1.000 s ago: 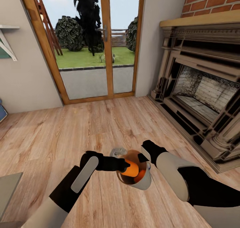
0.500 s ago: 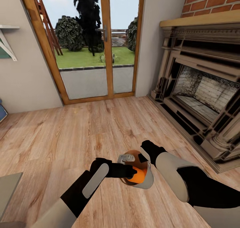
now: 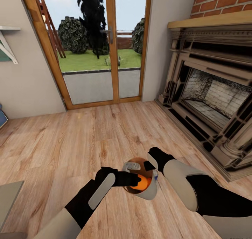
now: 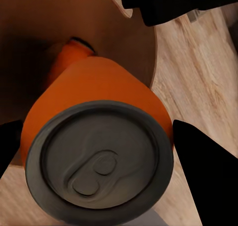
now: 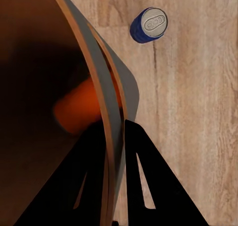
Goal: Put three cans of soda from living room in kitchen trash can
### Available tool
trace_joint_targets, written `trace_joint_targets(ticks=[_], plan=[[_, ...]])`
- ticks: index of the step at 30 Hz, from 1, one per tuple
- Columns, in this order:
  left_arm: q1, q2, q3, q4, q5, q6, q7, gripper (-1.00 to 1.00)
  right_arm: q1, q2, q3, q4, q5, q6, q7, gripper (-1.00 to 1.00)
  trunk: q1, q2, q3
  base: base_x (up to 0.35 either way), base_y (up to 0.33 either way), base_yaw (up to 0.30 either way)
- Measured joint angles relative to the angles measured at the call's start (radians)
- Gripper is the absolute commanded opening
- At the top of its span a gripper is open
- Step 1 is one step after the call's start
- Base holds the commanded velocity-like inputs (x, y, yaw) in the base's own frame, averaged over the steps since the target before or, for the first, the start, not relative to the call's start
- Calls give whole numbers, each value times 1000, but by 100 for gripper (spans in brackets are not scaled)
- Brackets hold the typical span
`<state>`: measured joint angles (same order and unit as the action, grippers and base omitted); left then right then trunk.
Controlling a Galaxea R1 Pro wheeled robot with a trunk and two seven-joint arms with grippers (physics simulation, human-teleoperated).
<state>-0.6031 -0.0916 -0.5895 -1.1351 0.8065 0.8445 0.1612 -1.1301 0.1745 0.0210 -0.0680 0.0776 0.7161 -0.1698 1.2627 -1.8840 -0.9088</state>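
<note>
While gripped, orange can [image 4: 94, 112] inside trash can [image 3: 148, 191], above another.

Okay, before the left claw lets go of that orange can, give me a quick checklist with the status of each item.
1. Left claw grips the orange can: ok.
2. Held can is over the open trash can: ok.
3. Right claw pinches the trash can's rim: ok.
4. Another orange can already lies inside: ok.
5. Blue can inside the bin: not ok, it stands on the wood floor.
6. Room left inside for a third can: cannot tell.
</note>
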Motion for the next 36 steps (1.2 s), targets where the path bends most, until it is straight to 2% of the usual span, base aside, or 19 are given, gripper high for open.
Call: trace_joint_targets(ticks=[2, 6, 13, 17, 21, 27, 32, 35, 36], plan=[[0, 1, 0, -2, 0, -1, 2, -100, 0, 0, -3, 0, -2, 0, 0, -100, 0, 0, 0, 0, 0, 0], [0, 1, 0, -5, -1, -2, 4, -100, 0, 0, 16, 1, 15, 2, -3, -100, 0, 0, 0, 0, 0, 0], [0, 0, -1, -2, -3, -7, 7, -100, 0, 0, 4, 1, 4, 0, 0, -100, 0, 0, 0, 0, 0, 0], [0, -2, 0, 2, -31, -34, 8, -100, 0, 0, 13, 1, 12, 2, -1, -100, 0, 0, 0, 0, 0, 0], [0, -6, 0, 5, -70, -64, 8, -100, 0, 0, 6, 1, 5, 1, 1, -100, 0, 0, 0, 0, 0, 0], [0, -7, 0, 32, -81, -99, 9, -100, 0, 0, 11, 1, 11, 1, 0, -100, 0, 0, 0, 0, 0, 0], [-1, -23, -3, 97, -88, -146, 8, -100, 0, 0, 7, 2, 6, 1, 1, -100, 0, 0, 0, 0, 0, 0], [-1, -28, -4, 113, -108, -155, 8, -100, 0, 0, 8, 2, 8, 1, 1, -100, 0, 0, 0, 0, 0, 0], [-1, -34, -4, 120, -128, -166, 8, -100, 0, 0, 9, 2, 9, 1, 1, -100, 0, 0, 0, 0, 0, 0]])
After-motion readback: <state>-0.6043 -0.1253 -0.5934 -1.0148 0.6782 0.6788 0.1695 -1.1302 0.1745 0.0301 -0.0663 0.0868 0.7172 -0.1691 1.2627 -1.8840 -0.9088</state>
